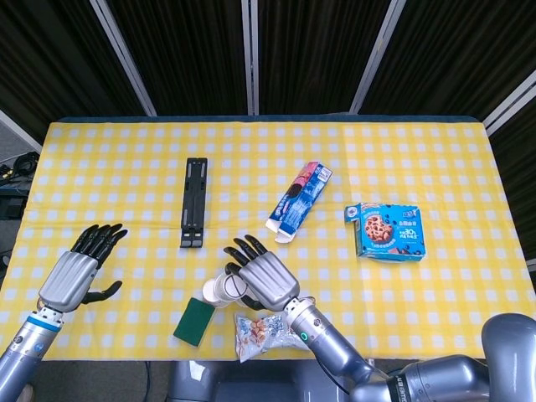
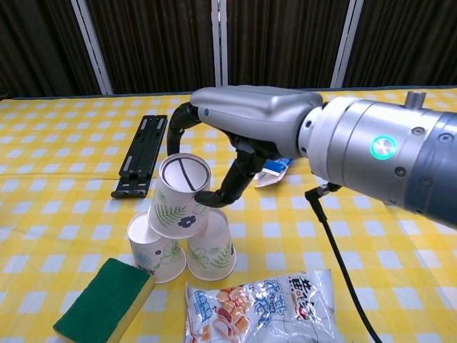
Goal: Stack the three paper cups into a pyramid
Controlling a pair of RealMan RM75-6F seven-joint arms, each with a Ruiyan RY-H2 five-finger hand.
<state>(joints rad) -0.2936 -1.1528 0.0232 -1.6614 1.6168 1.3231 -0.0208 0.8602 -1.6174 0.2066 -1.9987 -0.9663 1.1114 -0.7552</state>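
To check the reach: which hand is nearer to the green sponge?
Right. The right hand holds a paper cup just beside the green sponge; the left hand hovers far left, empty.

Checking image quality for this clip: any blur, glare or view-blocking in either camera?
Head view: evenly lit and sharp, though the right robot hand hides part of the cups. Chest view: the top cup is sharp; the right arm looms large close to the lens, with soft highlights on its grey shell and a green indicator light.

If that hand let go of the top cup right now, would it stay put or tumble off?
Probably stay put: the top cup looks slightly tilted in the right hand, but is centred over the two lower cups. It looks like thin paper, so likely light, easily crushed, and apt to roll.
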